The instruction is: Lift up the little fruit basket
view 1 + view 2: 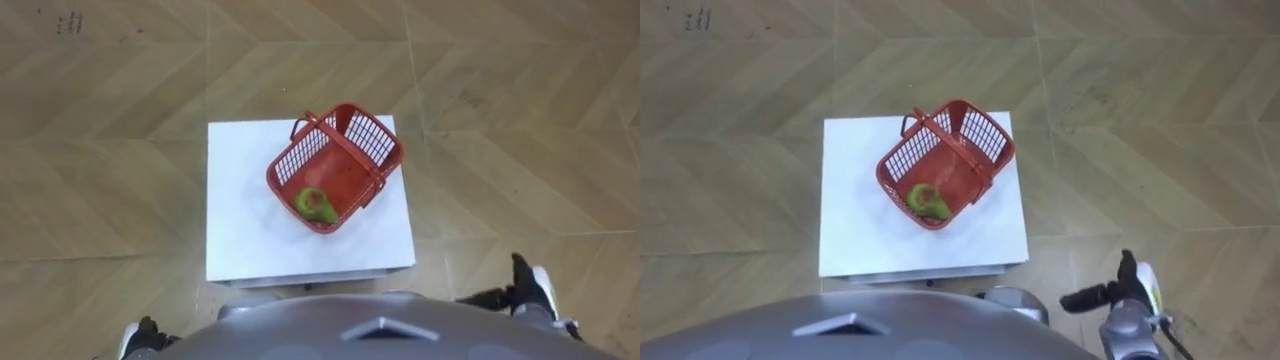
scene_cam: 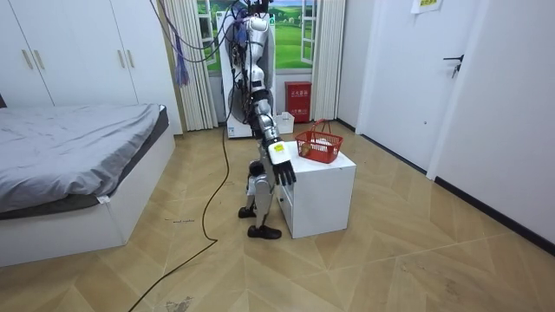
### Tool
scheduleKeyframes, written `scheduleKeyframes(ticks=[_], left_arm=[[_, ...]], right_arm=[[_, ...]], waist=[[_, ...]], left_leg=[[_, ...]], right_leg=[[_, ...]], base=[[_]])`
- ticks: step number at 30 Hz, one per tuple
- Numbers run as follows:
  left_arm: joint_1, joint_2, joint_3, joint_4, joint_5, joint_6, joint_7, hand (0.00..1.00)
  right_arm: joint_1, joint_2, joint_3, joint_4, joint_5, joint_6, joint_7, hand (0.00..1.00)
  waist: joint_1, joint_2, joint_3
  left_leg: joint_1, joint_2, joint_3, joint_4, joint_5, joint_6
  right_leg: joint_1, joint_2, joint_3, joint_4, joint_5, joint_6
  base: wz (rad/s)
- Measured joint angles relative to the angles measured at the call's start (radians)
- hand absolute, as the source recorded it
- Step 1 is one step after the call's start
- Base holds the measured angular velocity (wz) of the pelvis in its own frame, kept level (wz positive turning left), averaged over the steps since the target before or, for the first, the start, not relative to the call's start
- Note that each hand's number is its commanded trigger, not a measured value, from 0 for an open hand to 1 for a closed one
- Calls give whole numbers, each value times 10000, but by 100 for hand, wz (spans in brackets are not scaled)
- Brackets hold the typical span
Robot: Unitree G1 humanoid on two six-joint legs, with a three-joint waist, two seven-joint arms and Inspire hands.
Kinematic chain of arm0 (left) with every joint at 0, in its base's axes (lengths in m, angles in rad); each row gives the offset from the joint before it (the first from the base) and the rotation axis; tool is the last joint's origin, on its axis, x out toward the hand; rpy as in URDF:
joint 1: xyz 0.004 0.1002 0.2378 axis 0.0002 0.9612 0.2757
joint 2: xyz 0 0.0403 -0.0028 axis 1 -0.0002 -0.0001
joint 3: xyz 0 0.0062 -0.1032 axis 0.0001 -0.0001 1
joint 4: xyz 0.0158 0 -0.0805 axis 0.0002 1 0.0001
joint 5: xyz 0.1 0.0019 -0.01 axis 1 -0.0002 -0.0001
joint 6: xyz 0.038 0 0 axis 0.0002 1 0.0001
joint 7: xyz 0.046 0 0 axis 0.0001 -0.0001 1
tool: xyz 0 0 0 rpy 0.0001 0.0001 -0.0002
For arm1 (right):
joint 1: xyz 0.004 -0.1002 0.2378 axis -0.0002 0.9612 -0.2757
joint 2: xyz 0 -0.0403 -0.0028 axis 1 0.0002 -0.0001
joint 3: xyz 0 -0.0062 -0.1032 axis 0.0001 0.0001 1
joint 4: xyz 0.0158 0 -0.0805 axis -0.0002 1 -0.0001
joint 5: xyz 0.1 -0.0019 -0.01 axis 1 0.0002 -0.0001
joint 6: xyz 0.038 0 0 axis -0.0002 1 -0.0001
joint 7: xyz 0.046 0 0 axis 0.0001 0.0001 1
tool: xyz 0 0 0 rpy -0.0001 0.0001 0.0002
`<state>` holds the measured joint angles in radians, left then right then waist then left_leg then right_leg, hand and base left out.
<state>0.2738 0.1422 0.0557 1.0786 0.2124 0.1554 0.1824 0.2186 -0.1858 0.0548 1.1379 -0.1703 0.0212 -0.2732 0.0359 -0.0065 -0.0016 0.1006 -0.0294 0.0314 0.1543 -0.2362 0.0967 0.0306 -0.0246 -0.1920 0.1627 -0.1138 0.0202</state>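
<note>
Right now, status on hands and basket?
Right hand open, low, right of white cabinet; left hand low at left. Basket on cabinet, untouched, green fruit inside. Nothing blocking.

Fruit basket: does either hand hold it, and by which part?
Nothing is held. The fruit basket sits untouched on the white table; the right hand hangs open, the left hand well short of it.

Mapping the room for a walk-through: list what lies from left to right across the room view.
In order: bed → right hand, hanging open beside the robot → red basket → white door. The white table is left out, since it spans both hand and basket.
</note>
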Motion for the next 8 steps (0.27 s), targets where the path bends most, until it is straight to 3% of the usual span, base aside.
scheduleKeyframes(ticks=[5,8], left_arm=[[-54,-142,17,2,364,226,-379,0],[-119,-166,107,6,600,288,-441,0]], right_arm=[[-28,202,-19,738,-274,558,553,0],[-142,317,-2,836,-313,885,1029,0]], waist=[[-22,185,92],[-3,200,92]], left_leg=[[174,-6,-107,6,-5,-8],[207,-9,-118,8,-21,-37]], right_leg=[[190,0,-47,35,-52,0],[205,9,-33,69,-110,-18]], base=[[6],[1]])
